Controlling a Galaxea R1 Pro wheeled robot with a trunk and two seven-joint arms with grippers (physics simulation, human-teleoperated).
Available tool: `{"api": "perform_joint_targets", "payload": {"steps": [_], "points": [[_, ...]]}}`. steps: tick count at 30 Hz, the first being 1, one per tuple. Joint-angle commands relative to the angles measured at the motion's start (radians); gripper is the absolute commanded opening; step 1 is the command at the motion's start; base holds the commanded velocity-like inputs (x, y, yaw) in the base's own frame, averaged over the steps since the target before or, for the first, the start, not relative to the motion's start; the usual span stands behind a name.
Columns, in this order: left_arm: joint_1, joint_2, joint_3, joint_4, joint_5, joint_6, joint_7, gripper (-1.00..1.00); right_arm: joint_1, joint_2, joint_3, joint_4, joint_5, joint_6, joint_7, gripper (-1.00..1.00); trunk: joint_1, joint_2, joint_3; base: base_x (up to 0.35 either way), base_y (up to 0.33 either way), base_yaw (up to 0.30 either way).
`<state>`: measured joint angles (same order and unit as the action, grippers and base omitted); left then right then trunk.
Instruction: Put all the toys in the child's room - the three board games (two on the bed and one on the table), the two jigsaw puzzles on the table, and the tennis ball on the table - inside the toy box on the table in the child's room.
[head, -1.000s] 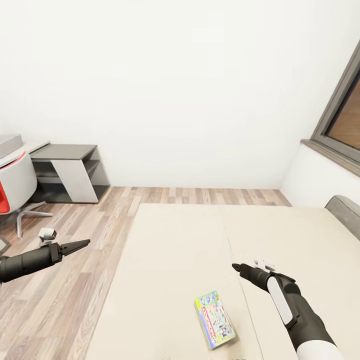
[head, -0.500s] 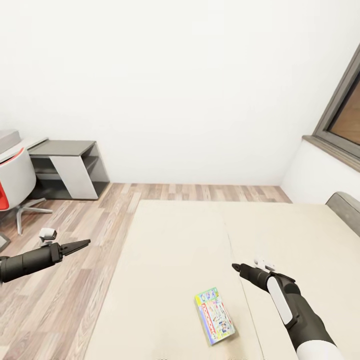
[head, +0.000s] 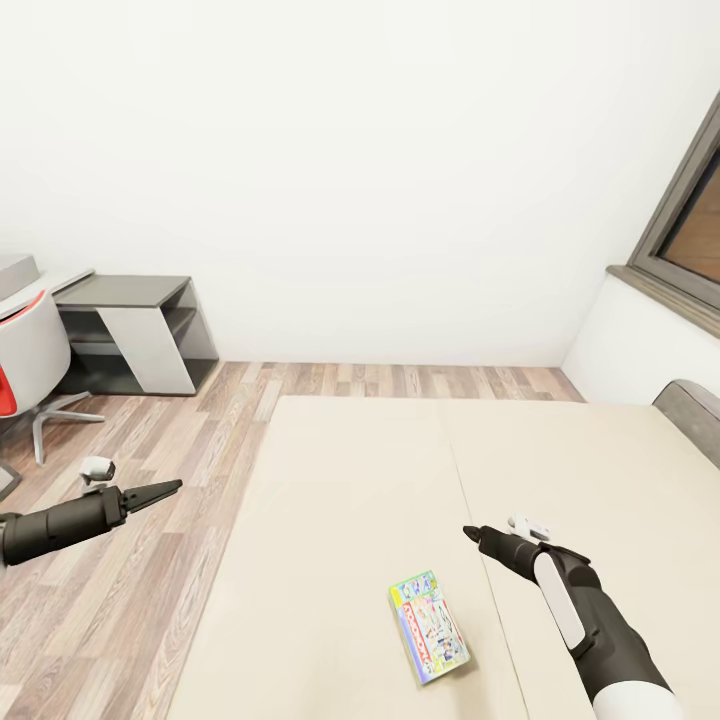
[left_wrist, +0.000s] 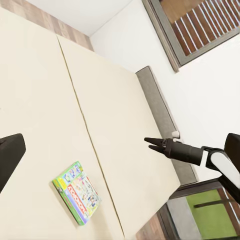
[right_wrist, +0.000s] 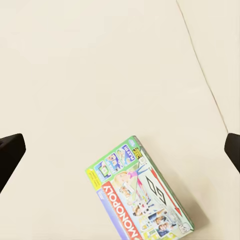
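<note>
One board game (head: 428, 627), a flat green-white-red box lettered "MONOPOLY", lies flat on the beige bed (head: 350, 480) near its front. The same box shows in the left wrist view (left_wrist: 77, 191) and in the right wrist view (right_wrist: 137, 195). My right gripper (head: 468, 532) hovers over the mattress a little beyond and to the right of the box, not touching it. Its fingers (right_wrist: 9, 155) stand wide apart with nothing between them. My left gripper (head: 172, 485) hangs over the wood floor left of the bed, open and empty.
A low dark-grey-topped desk (head: 130, 295) stands against the white wall at back left, beside a white-and-red swivel chair (head: 25, 365). The grey headboard (head: 690, 410) and a grey-framed window (head: 685, 225) are at the right. Wood-plank floor (head: 150, 600) runs along the bed's left side.
The room has shifted slightly, so the camera moved. Both arms keep their places in the picture, while the board game has shifted with the room.
</note>
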<state>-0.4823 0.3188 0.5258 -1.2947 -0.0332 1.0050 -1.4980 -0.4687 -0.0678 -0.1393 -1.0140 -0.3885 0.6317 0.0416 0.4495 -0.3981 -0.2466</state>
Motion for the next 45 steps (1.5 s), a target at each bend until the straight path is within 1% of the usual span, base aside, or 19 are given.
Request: {"api": "perform_joint_targets", "payload": {"steps": [1,11,16,20,21,23,25,26,31,33,37,40,42,45], "points": [[-0.001,0.0,0.001,0.0,-0.004,0.011,-0.005,1.0,-0.001,0.0,-0.002,-0.001,0.001,0.005,0.004,1.0,0.001,-0.002,-0.002,0.0,0.0,0.0],[-0.001,0.0,0.0,0.0,-0.003,0.011,-0.006,1.0,-0.001,0.003,0.0,-0.001,0.001,0.009,-0.007,1.0,0.001,-0.002,-0.002,0.0,0.0,0.0],[-0.001,-0.001,0.0,0.0,-0.002,0.011,-0.007,1.0,-0.009,0.003,0.016,0.011,0.001,0.015,-0.013,1.0,0.001,-0.002,-0.002,0.0,0.0,0.0],[-0.001,-0.001,0.0,0.0,-0.002,0.011,-0.007,1.0,-0.056,0.003,0.047,0.079,0.016,0.014,-0.067,1.0,0.001,-0.002,-0.002,0.0,0.0,0.0],[-0.001,-0.001,0.0,0.0,-0.002,0.011,-0.007,1.0,-0.074,0.003,0.06,0.118,0.022,0.009,-0.091,1.0,0.001,-0.002,-0.002,0.0,0.0,0.0],[-0.001,-0.001,0.0,0.0,-0.002,0.011,-0.007,1.0,-0.093,0.003,0.069,0.159,0.025,0.006,-0.109,1.0,0.001,-0.002,-0.002,0.0,0.0,0.0],[-0.001,-0.001,0.0,0.0,-0.002,0.011,-0.007,1.0,-0.125,0.003,0.079,0.23,0.028,-0.001,-0.128,1.0,0.001,-0.002,-0.002,0.0,0.0,0.0],[-0.001,-0.001,0.0,0.0,-0.002,0.011,-0.007,1.0,-0.134,0.003,0.083,0.251,0.029,-0.011,-0.132,1.0,0.001,-0.002,-0.002,0.0,0.0,0.0],[-0.001,-0.001,-0.007,0.0,-0.002,0.011,-0.007,1.0,-0.144,0.003,0.094,0.277,0.029,-0.063,-0.136,1.0,0.001,-0.002,-0.002,0.0,0.0,0.0],[-0.001,-0.001,-0.017,0.0,-0.002,0.011,-0.007,1.0,-0.146,0.006,0.112,0.283,0.029,-0.081,-0.136,1.0,0.001,-0.002,-0.002,0.0,0.0,0.0],[-0.001,-0.001,-0.023,0.0,-0.002,0.012,-0.008,1.0,-0.15,0.019,0.136,0.286,0.029,-0.09,-0.14,1.0,0.001,-0.002,-0.002,0.0,0.0,0.0],[-0.001,0.0,-0.025,0.0,-0.001,0.012,-0.009,1.0,-0.153,0.025,0.141,0.286,0.026,-0.092,-0.143,1.0,0.001,-0.002,-0.003,0.0,0.0,0.0],[-0.001,0.0,-0.026,0.0,-0.001,0.012,-0.009,1.0,-0.166,0.032,0.145,0.288,0.021,-0.092,-0.145,1.0,0.001,-0.002,-0.004,0.0,0.0,0.0],[-0.001,-0.001,-0.026,0.0,-0.001,0.012,-0.008,1.0,-0.192,0.035,0.146,0.295,0.024,-0.093,-0.144,1.0,0.001,-0.002,-0.009,0.0,0.0,0.0]]}}
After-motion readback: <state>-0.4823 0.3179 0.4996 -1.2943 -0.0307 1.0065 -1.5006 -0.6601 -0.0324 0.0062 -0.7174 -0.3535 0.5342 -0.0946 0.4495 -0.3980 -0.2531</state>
